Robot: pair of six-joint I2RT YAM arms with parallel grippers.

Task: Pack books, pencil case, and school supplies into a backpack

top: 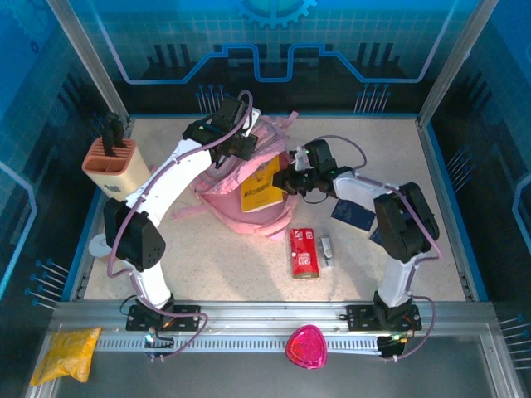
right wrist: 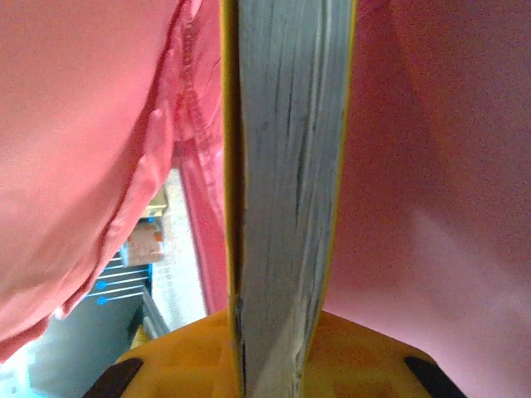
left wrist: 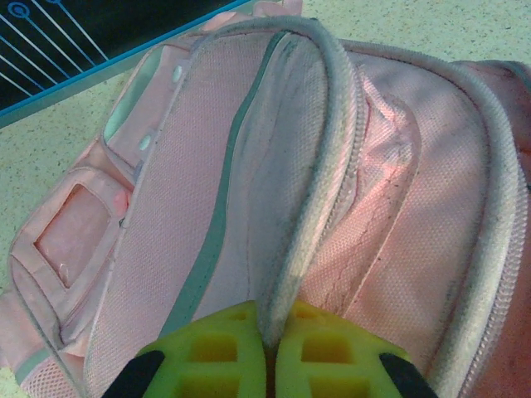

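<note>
Nearest my arm bases, the pencil case [top: 304, 253] lay flat on the table [top: 207, 257], with the grey-white piece [top: 325, 246] just beside its right edge. Beyond them, the navy book [top: 353, 214] lay partly under the right arm. My right gripper [right wrist: 282, 356] was pinching the yellow book [right wrist: 286, 191] by its edge, between the backpack's [left wrist: 398, 207] pink walls. Farthest out, my left gripper [left wrist: 270, 348] was clamped on the backpack's zip rim.
</note>
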